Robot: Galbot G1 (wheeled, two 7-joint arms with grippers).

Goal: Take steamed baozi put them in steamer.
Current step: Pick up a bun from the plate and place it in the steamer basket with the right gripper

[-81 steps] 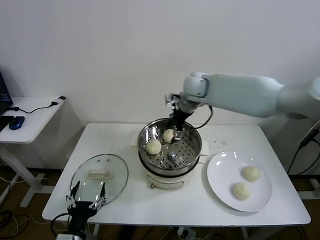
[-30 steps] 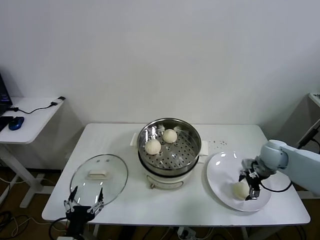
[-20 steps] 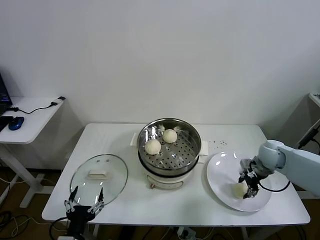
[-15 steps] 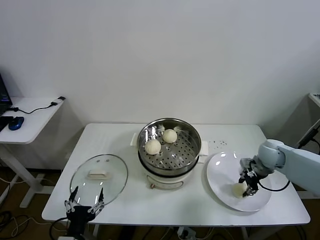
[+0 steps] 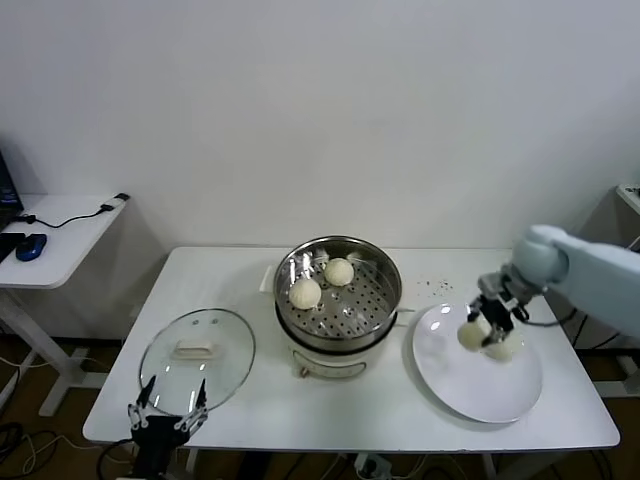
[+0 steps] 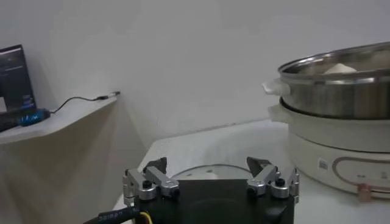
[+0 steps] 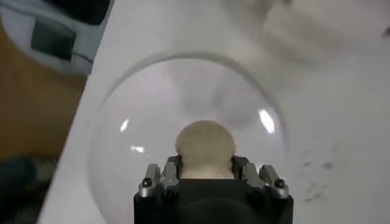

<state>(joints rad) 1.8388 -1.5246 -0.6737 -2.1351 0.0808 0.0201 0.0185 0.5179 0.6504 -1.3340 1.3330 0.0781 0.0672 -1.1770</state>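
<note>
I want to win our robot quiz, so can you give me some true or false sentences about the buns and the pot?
1. Two baozi lie in the steamer. True.
2. The glass lid sits on the steamer. False: it lies flat on the table, on the steamer's left.
3. The right end effector is shut on a baozi above the white plate. True.
4. The left end effector holds the lid. False: it is open and empty, low by the table's front edge.
5. Three baozi rest on the plate. False: only one can be seen there.
</note>
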